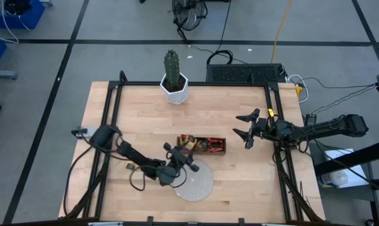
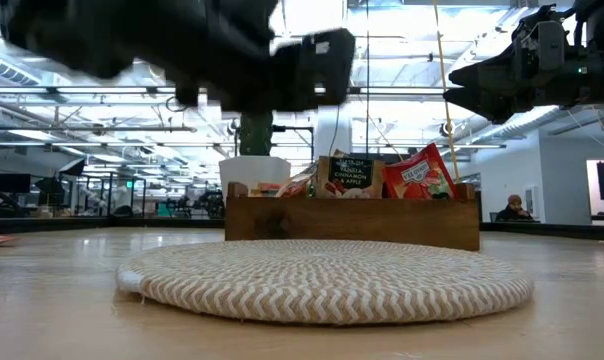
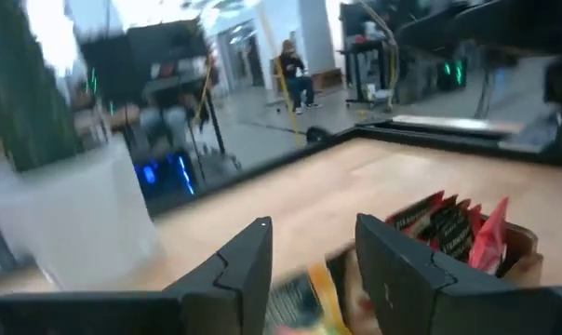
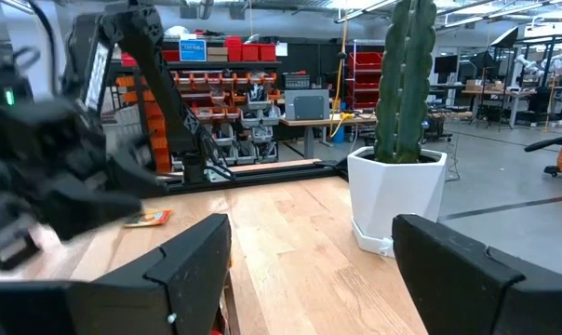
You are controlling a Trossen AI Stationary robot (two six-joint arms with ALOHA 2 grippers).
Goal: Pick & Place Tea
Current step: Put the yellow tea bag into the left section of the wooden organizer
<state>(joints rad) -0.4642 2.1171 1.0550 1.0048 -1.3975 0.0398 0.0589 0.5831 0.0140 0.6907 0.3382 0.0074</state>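
Observation:
The tea sachets (image 2: pixel 420 175), red, green and orange-yellow, stand in a brown wooden tray (image 1: pixel 216 151) at the table's middle. My left gripper (image 1: pixel 184 157) hovers open above the tray's left end, beside the round woven disc (image 1: pixel 199 184). In the left wrist view its fingers (image 3: pixel 248 265) stand apart, and a blurred orange-yellow sachet (image 3: pixel 311 300) shows below the gap, touching neither finger. One more small sachet (image 4: pixel 149 219) lies flat on the table toward the left. My right gripper (image 1: pixel 241 125) waits open at the right, well above the table.
A white pot with a cactus (image 1: pixel 174 78) stands at the far edge, behind the tray. Black rails (image 1: pixel 114 119) run along the table's left, right and far sides. Bare wood lies between the tray and the right arm. A person (image 3: pixel 295 74) sits in the room beyond.

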